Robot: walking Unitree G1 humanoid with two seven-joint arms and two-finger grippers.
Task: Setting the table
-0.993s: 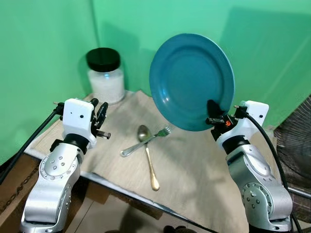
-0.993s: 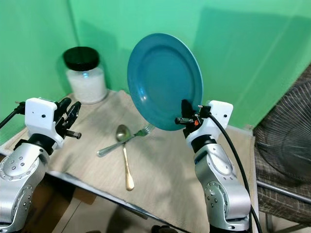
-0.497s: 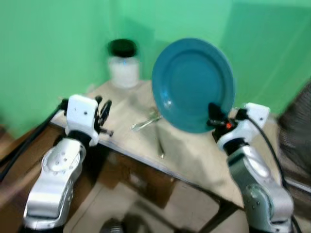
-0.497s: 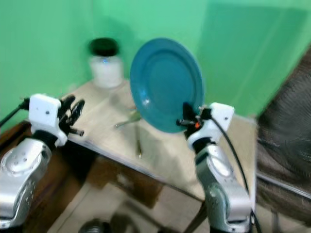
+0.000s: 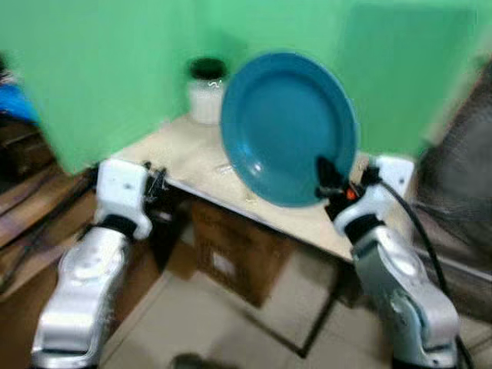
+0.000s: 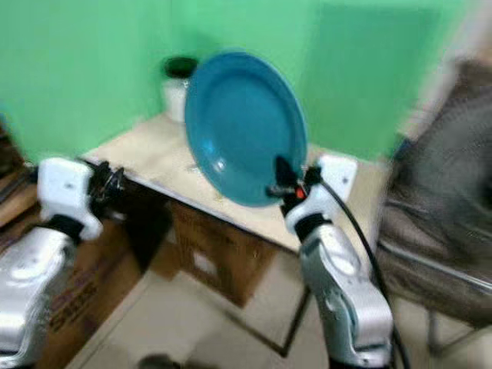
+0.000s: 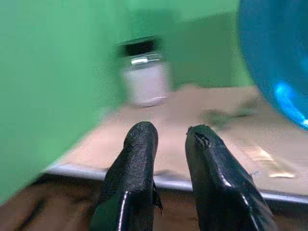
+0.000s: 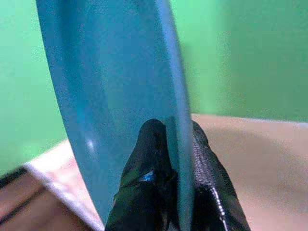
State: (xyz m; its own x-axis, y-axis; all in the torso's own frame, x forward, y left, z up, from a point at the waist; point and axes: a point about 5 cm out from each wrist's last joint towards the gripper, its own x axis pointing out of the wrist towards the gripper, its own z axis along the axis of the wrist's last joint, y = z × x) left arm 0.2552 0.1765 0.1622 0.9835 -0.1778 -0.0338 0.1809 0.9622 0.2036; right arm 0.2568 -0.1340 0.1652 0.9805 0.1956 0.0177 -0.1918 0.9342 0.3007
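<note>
Two black fingers of our right gripper (image 5: pixel 329 183) clamp the round teal plate (image 5: pixel 286 127) at its rim, likely stiff, slick and breakable, while our left gripper (image 7: pixel 166 163) hangs unclenched.

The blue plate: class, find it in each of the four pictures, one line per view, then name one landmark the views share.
Left eye view: blue plate upright at centre, right gripper clamping its lower rim.
Right eye view: centre-left.
Left wrist view: upper right corner.
Right wrist view: edge-on between the fingers.
Shared landmark: green wall.

A round teal ceramic plate (image 8: pixel 120 86) is held upright, its rim pinched by the right hand (image 8: pixel 175 144) above a beige table (image 8: pixel 240 159).
</note>
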